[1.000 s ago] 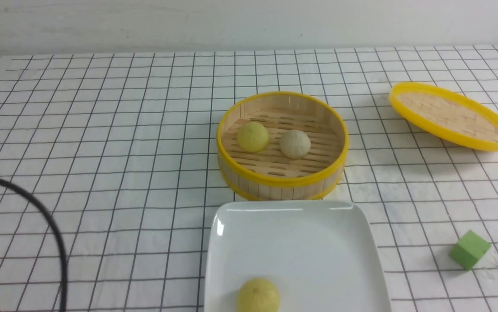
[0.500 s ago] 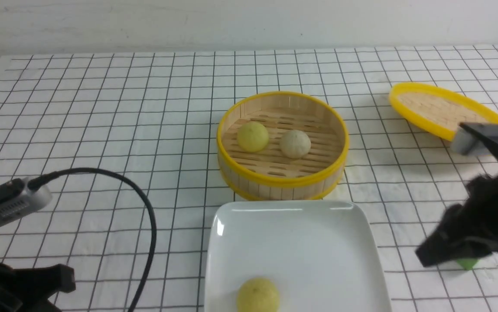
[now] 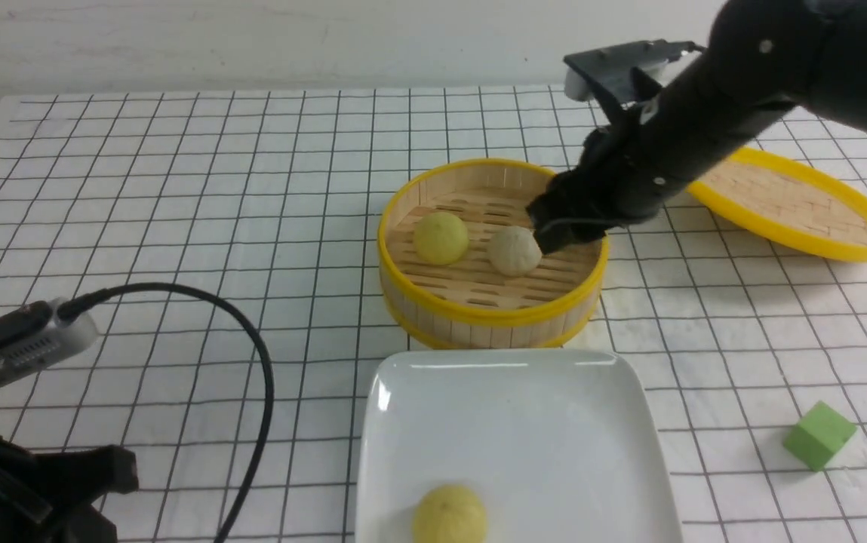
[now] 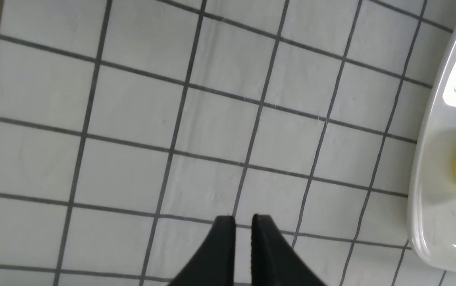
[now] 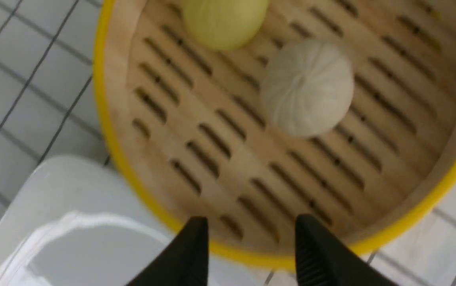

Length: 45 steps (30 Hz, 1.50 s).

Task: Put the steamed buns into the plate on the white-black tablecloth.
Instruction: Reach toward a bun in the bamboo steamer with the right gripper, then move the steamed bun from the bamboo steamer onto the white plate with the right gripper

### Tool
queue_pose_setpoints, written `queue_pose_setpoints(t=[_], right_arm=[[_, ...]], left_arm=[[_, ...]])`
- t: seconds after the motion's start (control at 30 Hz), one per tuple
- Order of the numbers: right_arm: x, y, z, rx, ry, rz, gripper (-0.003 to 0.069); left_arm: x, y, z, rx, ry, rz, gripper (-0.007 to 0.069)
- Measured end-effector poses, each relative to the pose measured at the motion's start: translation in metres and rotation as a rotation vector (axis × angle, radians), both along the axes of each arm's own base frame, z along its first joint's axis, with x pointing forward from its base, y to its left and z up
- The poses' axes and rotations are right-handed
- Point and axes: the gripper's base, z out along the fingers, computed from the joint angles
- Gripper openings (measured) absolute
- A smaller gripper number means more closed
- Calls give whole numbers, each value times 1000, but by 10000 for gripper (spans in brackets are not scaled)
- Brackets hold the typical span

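1. The right hand (image 3: pixel 554 235) hangs over the bamboo steamer (image 3: pixel 490 317), released: in the wrist view its two fingers stand well apart with nothing between them.
2. The beige-grey bun (image 3: pixel 514 250) lies on the steamer's slatted floor just ahead of that hand's fingertips, not touching them.
3. A yellow bun (image 3: pixel 441 237) sits beyond the beige-grey one from the right hand, near it but apart, also inside the steamer.
4. The steamer's lid (image 3: pixel 788 200) lies tilted on the white-black tablecloth (image 3: pixel 176 188), behind the right arm.
5. The left hand (image 4: pixel 243 219) is clenched, with only a thin slit between its fingers and nothing in them. It hovers over bare cloth on the bench.
6. The plate (image 3: pixel 516 422) lies to the side of the left hand, and a second yellow bun (image 3: pixel 450 514) rests on it near the edge closest to the robot.
7. A green cube (image 3: pixel 818 435) sits on the cloth, well apart from both hands.
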Motion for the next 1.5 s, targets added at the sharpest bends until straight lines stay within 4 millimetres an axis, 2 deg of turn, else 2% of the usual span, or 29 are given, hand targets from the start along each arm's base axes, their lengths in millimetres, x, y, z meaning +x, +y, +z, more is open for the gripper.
queue_pose_setpoints(t=[0.03, 0.07, 0.1, 0.17, 0.2, 0.23, 0.27, 0.37, 0.43, 0.5, 0.53, 0.57, 0.6, 0.63, 0.7, 0.77, 0.83, 0.9, 0.97, 1.03, 1.1, 1.13, 1.17, 1.27, 1.37, 1.4, 1.43, 1.47, 1.5], right_arm=[[2, 1, -1, 0, -6, -2, 379], [17, 6, -11, 3, -24, -10, 433], [18, 7, -9, 6, -31, -11, 433], [32, 12, -23, 11, -52, -23, 477], [42, 16, -37, 12, -62, -34, 498], [43, 16, -38, 12, -63, -35, 498], [49, 18, -52, 1, -72, -34, 505], [54, 19, -68, -25, -73, -19, 492], [55, 19, -71, -29, -71, -16, 462], [54, 19, -70, -34, -69, -10, 374], [54, 19, -68, -33, -71, -10, 363], [52, 18, -63, -42, -72, -2, 264], [50, 17, -58, -47, -71, 5, 209], [46, 15, -48, -58, -62, 18, 123], [35, 10, -21, -71, -75, 38, 31], [19, 3, 11, -71, -74, 56, 25], [-5, -6, 52, -60, -73, 70, 25], [-30, -14, 83, -38, -55, 78, 25], [-61, -22, 98, -14, 38, 90, 25], [-82, -26, 97, 3, 109, 113, 25], [-103, -24, 73, -9, 219, 141, 29], [-104, -23, 70, -14, 229, 143, 29], [-116, -17, 43, -27, 289, 154, 41], [-127, -5, -10, -43, 304, 136, 78], [-127, 2, -49, -45, 269, 94, 174], [-126, 3, -57, -43, 259, 81, 219], [-125, 3, -59, -42, 251, 76, 228], [-122, 5, -69, -42, 241, 59, 316], [-120, 5, -71, -40, 236, 54, 364]], left_arm=[[0, 0, 0, 0, -1, 0, 94], [0, 0, 0, 0, -1, 0, 98], [0, 0, 0, 0, -2, 1, 99], [0, 0, 0, 0, -3, 1, 103], [0, 0, 0, 0, -3, 1, 107], [0, 0, 0, 0, -3, 1, 107], [0, 0, 0, 0, -3, 1, 108], [0, 0, 0, 0, -2, 1, 108], [0, 0, 0, 0, -2, 1, 111], [0, 0, 0, 0, -2, 1, 118], [0, 0, 0, 0, -2, 1, 118], [0, 0, 0, 0, -2, 1, 120], [0, 0, 0, 0, -1, 0, 120], [0, 0, 0, 0, 0, 0, 121], [0, 0, 0, 0, 0, 0, 121], [0, 0, 0, 0, 0, 0, 121], [0, 0, 0, 0, 1, 0, 121], [0, 0, 0, 0, 1, 0, 121], [0, 0, 0, 0, 1, 0, 121], [0, 0, 0, 0, 1, 0, 121], [0, 0, 0, 0, 1, 0, 125], [0, 0, 0, 0, 1, 0, 125], [0, 0, 0, 0, 1, 0, 126], [1, 0, 0, 4, -8, 1, 128], [3, 1, 1, 9, -33, 7, 129], [4, 1, 1, 10, -41, 9, 129], [4, 1, 1, 10, -45, 10, 129], [5, 1, 2, 11, -60, 14, 132], [6, 1, 2, 11, -67, 16, 134]])
